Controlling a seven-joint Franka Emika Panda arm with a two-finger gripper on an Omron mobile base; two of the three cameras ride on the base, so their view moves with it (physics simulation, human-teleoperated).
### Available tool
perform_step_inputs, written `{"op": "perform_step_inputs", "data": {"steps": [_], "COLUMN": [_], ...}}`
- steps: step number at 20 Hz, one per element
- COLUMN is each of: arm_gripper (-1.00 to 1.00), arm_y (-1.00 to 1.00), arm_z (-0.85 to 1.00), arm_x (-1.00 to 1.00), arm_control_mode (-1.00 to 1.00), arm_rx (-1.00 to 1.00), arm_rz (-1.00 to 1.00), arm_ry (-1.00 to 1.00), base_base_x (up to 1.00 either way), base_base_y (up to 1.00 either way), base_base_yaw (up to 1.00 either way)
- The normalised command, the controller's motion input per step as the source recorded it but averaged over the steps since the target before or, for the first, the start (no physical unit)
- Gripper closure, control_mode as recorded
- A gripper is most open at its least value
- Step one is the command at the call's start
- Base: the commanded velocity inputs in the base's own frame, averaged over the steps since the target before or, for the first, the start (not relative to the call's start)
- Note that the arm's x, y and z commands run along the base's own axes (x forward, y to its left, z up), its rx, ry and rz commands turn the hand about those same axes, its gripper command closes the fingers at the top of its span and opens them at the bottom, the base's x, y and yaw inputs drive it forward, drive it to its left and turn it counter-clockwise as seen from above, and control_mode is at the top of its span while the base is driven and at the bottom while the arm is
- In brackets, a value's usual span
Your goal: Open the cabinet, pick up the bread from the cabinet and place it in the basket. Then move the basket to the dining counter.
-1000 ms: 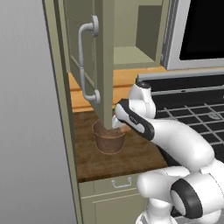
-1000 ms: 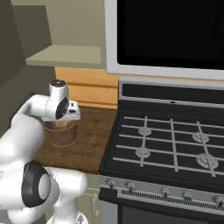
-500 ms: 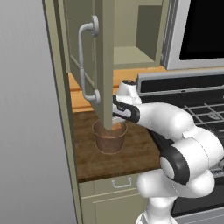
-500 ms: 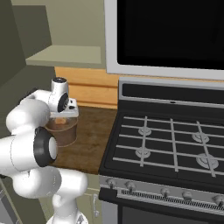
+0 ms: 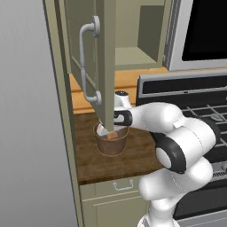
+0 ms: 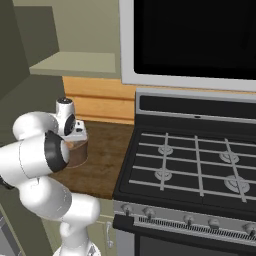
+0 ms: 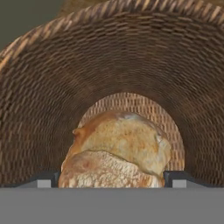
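The brown woven basket stands on the short dark wood worktop, just under the edge of the open cabinet door. My gripper reaches down into it from the right. In the hand view the basket's wall curves all around. The crusty golden bread is held just inside the basket's rim and fills the gap between my fingertips. My gripper is shut on the bread, and a bit of bread shows at the rim. In the right base view the basket is half hidden behind my arm. The dining counter is out of view.
The open door's grey bar handle hangs just left of and above my hand. The cabinet's shelf sits behind the door. A black stove borders the worktop on the right, and a grey wall closes the left.
My elbow has risen away from the base while the hand stayed at the basket and sank a little deeper into it. The bread stays between the fingers.
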Motion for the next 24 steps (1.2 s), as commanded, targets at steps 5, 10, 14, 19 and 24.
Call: {"op": "perform_step_inputs", "data": {"steps": [5, 10, 14, 19, 24], "arm_gripper": [1.00, -1.00, -1.00, -1.00, -1.00], "arm_y": [-0.02, 0.00, 0.00, 0.00, 0.00], "arm_z": [-0.25, -0.04, 0.00, 0.01, 0.13], "arm_x": [0.03, 0.00, 0.00, 0.00, 0.00], "arm_control_mode": [-1.00, -1.00, -1.00, -1.00, -1.00], "arm_rx": [0.00, 0.00, 0.00, 0.00, 0.00], "arm_rz": [0.00, 0.00, 0.00, 0.00, 0.00], "arm_ry": [-0.05, 0.00, 0.00, 0.00, 0.00], "base_base_x": [0.00, 0.00, 0.00, 0.00, 0.00], "base_base_y": [0.00, 0.00, 0.00, 0.00, 0.00], "base_base_yaw": [0.00, 0.00, 0.00, 0.00, 0.00]}}
